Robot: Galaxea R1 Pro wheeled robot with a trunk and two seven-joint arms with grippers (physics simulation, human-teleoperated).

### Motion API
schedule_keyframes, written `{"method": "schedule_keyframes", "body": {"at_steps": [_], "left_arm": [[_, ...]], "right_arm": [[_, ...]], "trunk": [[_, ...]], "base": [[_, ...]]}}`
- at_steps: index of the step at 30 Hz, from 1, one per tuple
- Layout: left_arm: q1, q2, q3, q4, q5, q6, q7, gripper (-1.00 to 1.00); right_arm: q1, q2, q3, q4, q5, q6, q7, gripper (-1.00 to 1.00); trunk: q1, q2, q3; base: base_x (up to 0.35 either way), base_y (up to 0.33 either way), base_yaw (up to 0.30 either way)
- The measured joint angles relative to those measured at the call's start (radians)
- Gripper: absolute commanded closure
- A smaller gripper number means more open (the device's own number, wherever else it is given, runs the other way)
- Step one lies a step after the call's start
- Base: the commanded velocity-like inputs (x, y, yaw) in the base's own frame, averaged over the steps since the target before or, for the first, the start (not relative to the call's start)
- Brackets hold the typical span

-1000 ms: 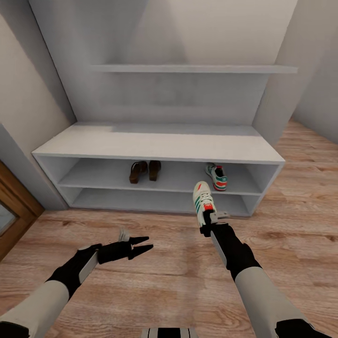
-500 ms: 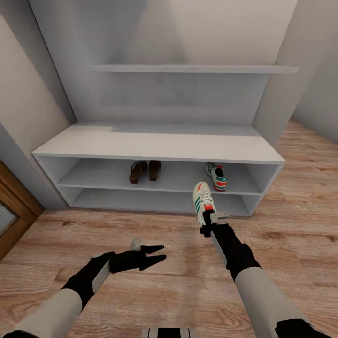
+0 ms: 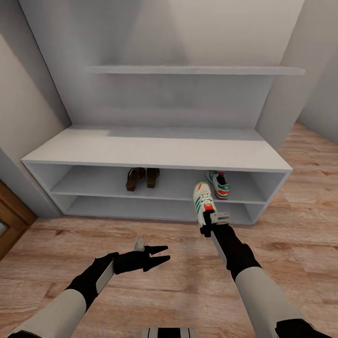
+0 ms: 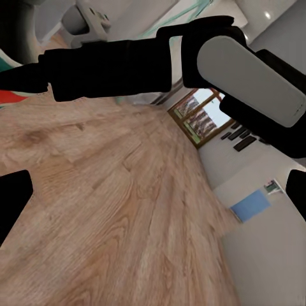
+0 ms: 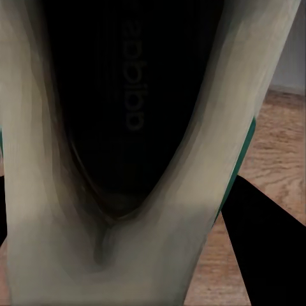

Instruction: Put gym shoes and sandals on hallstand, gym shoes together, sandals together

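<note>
My right gripper [image 3: 208,224] is shut on the heel of a white gym shoe [image 3: 203,201] with green stripes, held toe-up in front of the hallstand [image 3: 155,150]. The right wrist view looks straight into that shoe's dark opening [image 5: 131,108]. The other gym shoe [image 3: 218,183] lies on the upper open shelf, right side. The two brown sandals [image 3: 142,178] sit side by side on the same shelf, left of centre. Over the corridor floor [image 3: 178,286] my left gripper [image 3: 162,253] hangs open with nothing between its fingers.
A floating shelf [image 3: 192,70] spans the wall above the bench. A wooden door frame [image 3: 14,218] stands at the left. Grey walls close in on both sides of the unit. The left wrist view looks across the right arm [image 4: 146,60] to a distant window [image 4: 201,115].
The head view has drawn closer to the hallstand. My left gripper has moved right and a little nearer. The right gripper with the shoe has kept its place.
</note>
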Motion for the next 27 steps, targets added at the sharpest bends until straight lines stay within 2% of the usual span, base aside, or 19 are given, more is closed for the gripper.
{"method": "schedule_keyframes", "body": {"at_steps": [11, 19, 27], "left_arm": [[0.001, 0.000, 0.000, 0.000, 0.000, 0.002, 0.000, -1.00], [0.000, 0.000, 0.000, 0.000, 0.000, 0.002, 0.000, -1.00], [0.000, 0.000, 0.000, 0.000, 0.000, 0.003, 0.000, -1.00]], "right_arm": [[0.000, 0.000, 0.000, -0.002, 0.000, 0.000, 0.000, 1.00], [0.000, 0.000, 0.000, -0.002, -0.001, 0.000, 0.000, 1.00], [0.000, 0.000, 0.000, -0.002, 0.000, 0.000, 0.000, 1.00]], "trunk": [[0.000, 0.000, 0.000], [0.000, 0.000, 0.000], [0.000, 0.000, 0.000]], "base": [[0.294, -0.173, 0.000], [0.330, -0.019, 0.000], [0.082, 0.011, 0.000]]}}
